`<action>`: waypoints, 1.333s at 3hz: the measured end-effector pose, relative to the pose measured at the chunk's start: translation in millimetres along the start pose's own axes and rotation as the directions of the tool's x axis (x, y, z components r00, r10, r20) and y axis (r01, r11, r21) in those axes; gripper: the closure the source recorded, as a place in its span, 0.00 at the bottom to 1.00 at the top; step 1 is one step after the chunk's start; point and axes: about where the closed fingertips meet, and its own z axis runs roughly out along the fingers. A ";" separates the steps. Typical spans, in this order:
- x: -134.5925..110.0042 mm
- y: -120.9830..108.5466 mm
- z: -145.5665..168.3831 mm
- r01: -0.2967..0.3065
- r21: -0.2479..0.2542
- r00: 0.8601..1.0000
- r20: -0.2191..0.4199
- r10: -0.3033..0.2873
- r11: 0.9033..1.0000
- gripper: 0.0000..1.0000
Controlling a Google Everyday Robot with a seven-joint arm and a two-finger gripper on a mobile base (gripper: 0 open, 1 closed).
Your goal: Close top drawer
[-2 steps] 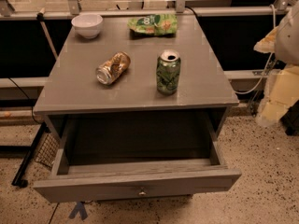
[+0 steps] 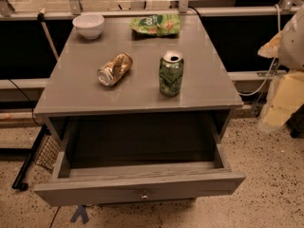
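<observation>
The top drawer (image 2: 142,186) is a wide grey wooden drawer with a small round metal knob (image 2: 144,194) at the centre of its front. It is pulled far out of the grey table (image 2: 137,87), and its deep box shows empty. My gripper (image 2: 281,103) is at the right edge of the view, a cream and white shape beside the table's right side. It is above the floor, apart from the drawer and higher than the tabletop.
On the tabletop stand an upright green can (image 2: 171,73), a crushed can lying on its side (image 2: 114,69), a white bowl (image 2: 89,25) and a green snack bag (image 2: 156,24). A black frame leg (image 2: 28,163) stands left of the drawer. Speckled floor lies in front.
</observation>
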 end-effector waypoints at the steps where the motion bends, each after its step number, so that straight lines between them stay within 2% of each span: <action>1: -1.3 36.3 33.4 -0.124 -0.056 0.990 0.057 0.128 0.991 0.00; 2: 4.0 66.8 69.2 -0.199 -0.127 0.976 0.070 0.208 0.972 0.00; 3: 4.0 66.8 69.2 -0.198 -0.127 0.976 0.070 0.208 0.972 0.00; 4: 5.5 76.5 81.6 -0.231 -0.125 0.969 0.061 0.239 0.965 0.00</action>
